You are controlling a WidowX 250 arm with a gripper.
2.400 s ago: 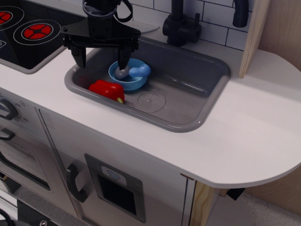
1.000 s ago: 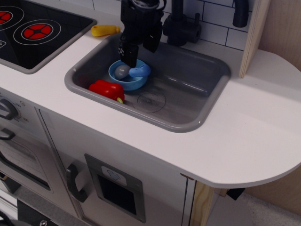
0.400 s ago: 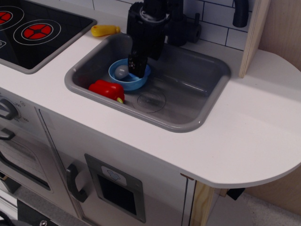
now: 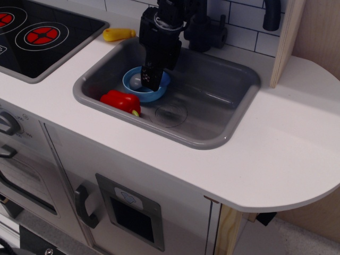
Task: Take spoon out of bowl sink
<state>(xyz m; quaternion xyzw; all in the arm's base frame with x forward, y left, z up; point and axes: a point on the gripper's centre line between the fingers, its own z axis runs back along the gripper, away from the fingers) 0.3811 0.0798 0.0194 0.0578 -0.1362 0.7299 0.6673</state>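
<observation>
The light-blue bowl (image 4: 144, 96) sits in the left part of the grey sink (image 4: 212, 101). The spoon's grey scoop (image 4: 137, 81) shows in the bowl; its light-blue handle is hidden behind my gripper. My gripper (image 4: 150, 81) is turned edge-on and reaches down into the bowl, its fingertips right over the handle's place, just right of the scoop. One finger hides the other, so I cannot tell whether the jaws are closed on the spoon.
A red toy pepper (image 4: 119, 101) lies in the sink just in front of the bowl. A yellow-handled toy knife (image 4: 118, 34) lies on the counter behind the sink. The black faucet (image 4: 204, 29) stands behind the sink. The stove top (image 4: 37, 34) lies to the left.
The gripper went from spread wide above the bowl to turned edge-on, came down into the bowl over the spoon's handle, and has just shifted slightly left. The handle is now hidden.
</observation>
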